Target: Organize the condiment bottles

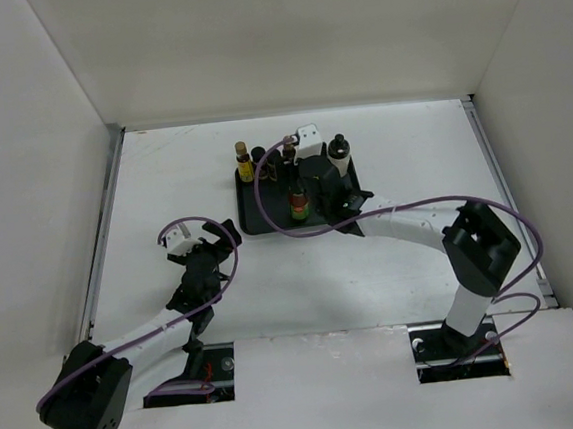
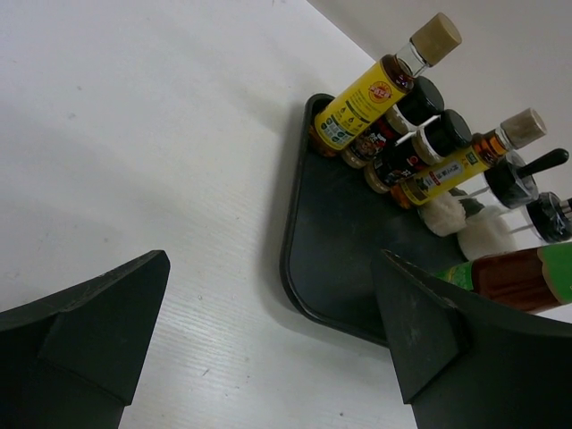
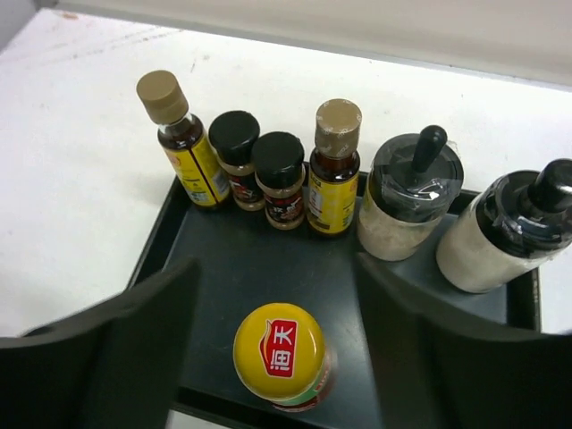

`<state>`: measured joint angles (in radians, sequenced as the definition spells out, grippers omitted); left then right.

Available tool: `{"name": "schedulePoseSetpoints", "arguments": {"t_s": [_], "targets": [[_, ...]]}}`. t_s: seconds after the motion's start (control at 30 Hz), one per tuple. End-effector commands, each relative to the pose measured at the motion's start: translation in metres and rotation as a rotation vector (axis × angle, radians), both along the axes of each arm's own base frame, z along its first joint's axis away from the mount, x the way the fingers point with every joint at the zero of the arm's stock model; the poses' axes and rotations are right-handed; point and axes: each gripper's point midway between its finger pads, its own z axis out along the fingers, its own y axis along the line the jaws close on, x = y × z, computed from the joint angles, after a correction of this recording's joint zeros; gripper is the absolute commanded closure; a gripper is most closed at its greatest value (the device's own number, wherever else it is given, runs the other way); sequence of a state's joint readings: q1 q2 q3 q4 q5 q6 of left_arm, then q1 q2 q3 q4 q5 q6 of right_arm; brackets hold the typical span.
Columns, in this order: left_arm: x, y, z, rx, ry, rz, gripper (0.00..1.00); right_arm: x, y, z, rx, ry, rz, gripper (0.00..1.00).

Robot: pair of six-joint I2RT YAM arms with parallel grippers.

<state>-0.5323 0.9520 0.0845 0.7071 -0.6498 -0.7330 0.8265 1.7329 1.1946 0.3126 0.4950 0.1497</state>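
The condiment bottles stand on a black tray (image 3: 223,268). Along its far side are two slim brown bottles with yellow labels (image 3: 183,134) (image 3: 335,165), two small black-capped jars (image 3: 235,156) (image 3: 279,174) and two squat whitish bottles (image 3: 407,201) (image 3: 500,237). The red bottle with a yellow cap (image 3: 279,351) stands upright alone near the front edge. My right gripper (image 3: 277,268) is open, one finger on each side of it, with gaps on both sides. My left gripper (image 2: 273,268) is open and empty above the table, left of the tray's corner (image 2: 308,295).
In the top view the tray (image 1: 257,220) lies at the table's far middle with the right gripper (image 1: 305,195) over it. The left gripper (image 1: 213,239) sits just off its left side. White walls enclose the table on three sides.
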Motion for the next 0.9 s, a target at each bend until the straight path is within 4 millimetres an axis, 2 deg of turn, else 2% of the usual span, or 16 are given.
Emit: {"name": "schedulePoseSetpoints", "arguments": {"t_s": [0.0,0.03,0.07,0.2,0.27,0.33,0.43,0.53,0.6,0.67,0.77,0.87], "targets": [[0.006,-0.003,0.018,-0.031,-0.051,-0.002,0.00,-0.005,-0.002,0.047,0.115,-0.090,-0.009,0.19],[0.007,-0.002,0.018,-0.029,-0.049,0.001,0.00,-0.007,-0.004,0.053,0.124,-0.100,-0.009,0.13],[0.007,-0.002,0.017,-0.027,-0.046,0.001,0.00,-0.009,-0.007,0.060,0.130,-0.112,-0.011,0.00],[0.008,-0.001,0.017,-0.012,-0.032,0.010,0.00,-0.026,-0.037,0.092,0.159,-0.173,-0.047,0.00],[0.011,-0.001,0.011,0.013,0.002,0.012,0.00,-0.035,-0.071,0.107,0.209,-0.212,-0.111,0.00],[0.014,-0.003,0.008,0.031,0.036,0.009,0.00,-0.044,-0.111,0.111,0.253,-0.249,-0.189,0.00],[0.018,-0.003,0.005,0.057,0.077,0.018,0.00,-0.056,-0.176,0.091,0.311,-0.259,-0.340,0.00],[0.021,-0.002,0.001,0.076,0.113,0.024,0.00,-0.062,-0.236,0.050,0.356,-0.226,-0.505,0.00],[0.022,0.003,0.000,0.085,0.130,0.040,0.00,-0.065,-0.264,0.025,0.394,-0.195,-0.587,0.00],[0.021,0.010,0.000,0.087,0.138,0.062,0.00,-0.067,-0.283,0.000,0.481,-0.152,-0.650,0.00],[0.017,0.022,0.003,0.079,0.129,0.098,0.00,-0.064,-0.292,-0.022,0.541,-0.096,-0.683,0.00],[0.012,0.033,0.006,0.074,0.111,0.132,0.00,-0.059,-0.293,-0.037,0.544,-0.060,-0.691,0.00]]}}
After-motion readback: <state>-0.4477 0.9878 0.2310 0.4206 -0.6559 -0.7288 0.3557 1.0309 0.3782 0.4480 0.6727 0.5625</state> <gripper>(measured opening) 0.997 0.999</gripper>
